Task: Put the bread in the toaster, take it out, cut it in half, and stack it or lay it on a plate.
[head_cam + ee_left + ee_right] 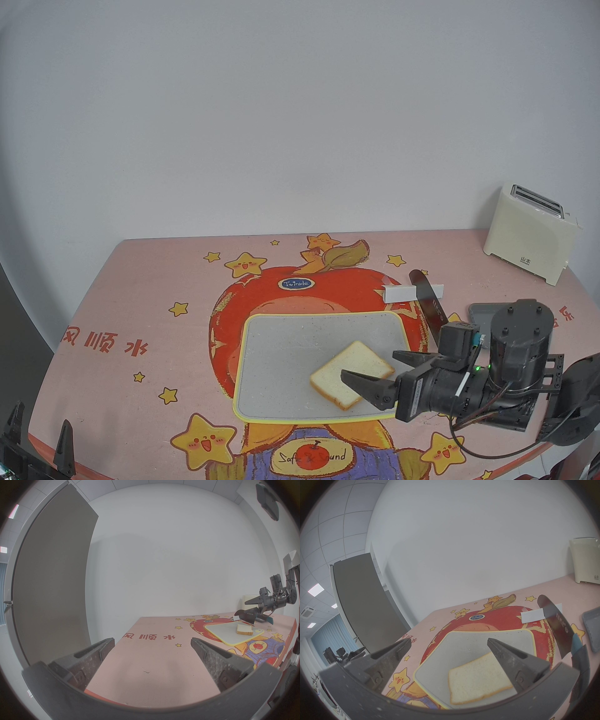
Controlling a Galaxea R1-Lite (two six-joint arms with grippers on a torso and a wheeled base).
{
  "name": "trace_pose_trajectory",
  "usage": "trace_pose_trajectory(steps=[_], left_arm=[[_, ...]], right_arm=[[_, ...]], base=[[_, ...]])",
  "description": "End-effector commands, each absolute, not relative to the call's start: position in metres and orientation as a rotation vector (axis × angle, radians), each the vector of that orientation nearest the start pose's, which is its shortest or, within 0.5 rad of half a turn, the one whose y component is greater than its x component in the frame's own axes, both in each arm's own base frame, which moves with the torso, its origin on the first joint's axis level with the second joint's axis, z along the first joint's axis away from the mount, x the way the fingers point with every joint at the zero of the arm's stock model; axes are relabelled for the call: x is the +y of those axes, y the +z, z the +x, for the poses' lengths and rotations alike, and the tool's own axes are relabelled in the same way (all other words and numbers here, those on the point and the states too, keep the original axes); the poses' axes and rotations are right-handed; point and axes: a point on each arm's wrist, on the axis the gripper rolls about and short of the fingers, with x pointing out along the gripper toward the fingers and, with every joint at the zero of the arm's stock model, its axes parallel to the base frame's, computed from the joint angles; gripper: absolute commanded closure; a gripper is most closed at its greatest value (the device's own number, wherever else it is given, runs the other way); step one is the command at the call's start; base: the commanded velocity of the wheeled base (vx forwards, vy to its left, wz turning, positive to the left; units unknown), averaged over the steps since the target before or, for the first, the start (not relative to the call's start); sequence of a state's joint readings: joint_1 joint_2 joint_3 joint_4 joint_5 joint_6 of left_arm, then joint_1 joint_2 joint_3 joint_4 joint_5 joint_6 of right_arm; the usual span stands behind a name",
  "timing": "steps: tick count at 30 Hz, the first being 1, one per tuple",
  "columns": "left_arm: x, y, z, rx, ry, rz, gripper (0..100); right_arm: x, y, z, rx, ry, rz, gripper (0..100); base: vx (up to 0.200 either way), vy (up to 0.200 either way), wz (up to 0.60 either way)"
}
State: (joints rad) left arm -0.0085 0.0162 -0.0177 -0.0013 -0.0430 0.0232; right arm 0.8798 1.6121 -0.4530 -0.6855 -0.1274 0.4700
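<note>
The head view looks forward and down from high above the pink table (156, 281), toward the wall (300, 125). The left wrist view sits low off the table's near left corner, looking across it at the distant cutting board (223, 631). The right wrist view hangs close over that board. All three views share the board and the bread slice (353, 362).

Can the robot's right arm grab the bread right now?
Probably yes. The right gripper hangs just above the bread with its jaws open, and nothing lies between them. The bread lies flat on the cutting board, so pinching it may be tricky.
</note>
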Motion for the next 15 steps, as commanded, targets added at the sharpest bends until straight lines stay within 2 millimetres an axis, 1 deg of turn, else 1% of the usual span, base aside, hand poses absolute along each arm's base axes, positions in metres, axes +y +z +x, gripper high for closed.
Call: trace_pose_trajectory(steps=[1, 5, 6, 11, 15], left_arm=[[-0.001, 0.076, -0.022, 0.006, -0.052, 0.023, 0], [-0.001, 0.076, -0.022, 0.006, -0.051, 0.023, 0], [-0.001, 0.076, -0.022, 0.006, -0.051, 0.023, 0], [-0.001, 0.076, -0.022, 0.006, -0.051, 0.023, 0], [-0.001, 0.076, -0.022, 0.006, -0.051, 0.023, 0]], right_arm=[[0.169, 0.163, 0.140, 0.532, 0.646, 0.231, 0], [0.171, 0.153, 0.141, 0.569, 0.638, 0.203, 0], [0.172, 0.151, 0.142, 0.576, 0.636, 0.199, 100], [0.172, 0.139, 0.142, 0.623, 0.621, 0.168, 100], [0.173, 0.136, 0.142, 0.639, 0.622, 0.159, 100]], base=[[0.000, 0.000, 0.00], [0.000, 0.000, 0.00], [0.000, 0.000, 0.00], [0.000, 0.000, 0.00], [0.000, 0.000, 0.00]])
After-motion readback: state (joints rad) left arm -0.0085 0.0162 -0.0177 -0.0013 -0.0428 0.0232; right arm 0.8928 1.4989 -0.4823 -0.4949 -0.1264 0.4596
